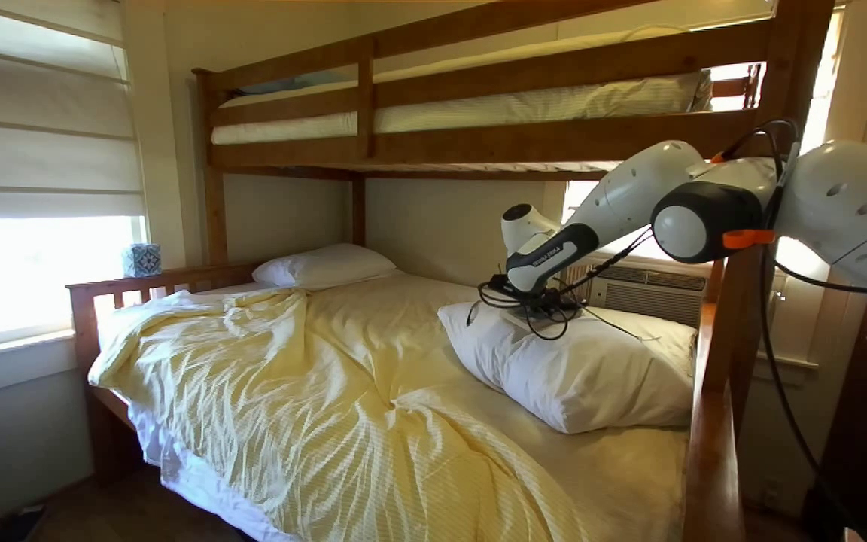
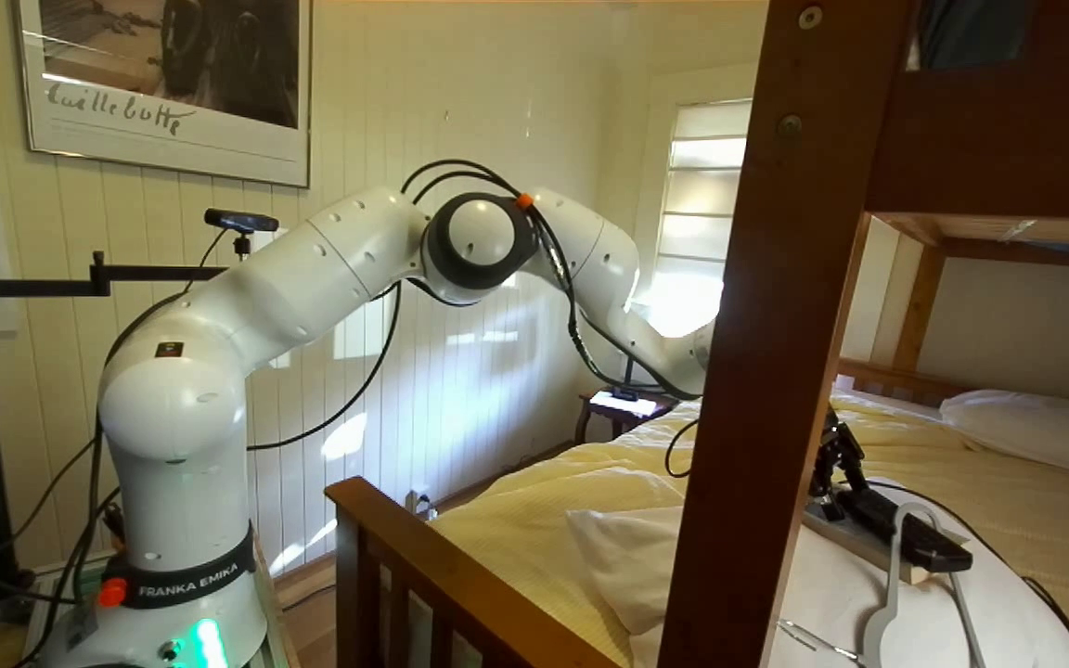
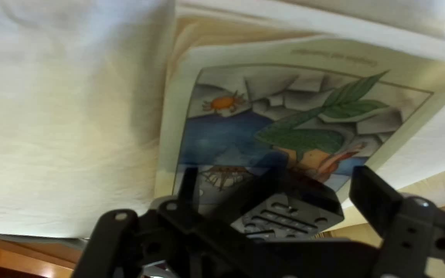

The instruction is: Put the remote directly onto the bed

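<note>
Exterior view: the remote [image 2: 918, 536] lies on a book [image 3: 245, 54], one end by the book's corner.
It looks light, hard and a bit slick, so the best hold is a pinch on its long sides near the middle. The gripper [image 3: 276, 179] is close by, fingers spread wide; I cannot tell if it touches. A grey loop [image 2: 891, 594] blocks some of the remote, and a brown post [image 2: 780, 325] some of the gripper. In the wrist view the black bits mix together. Under the book is a squishy-looking pillow [image 1: 606, 369], which may wobble, on the bed [image 1: 403, 339].
</note>
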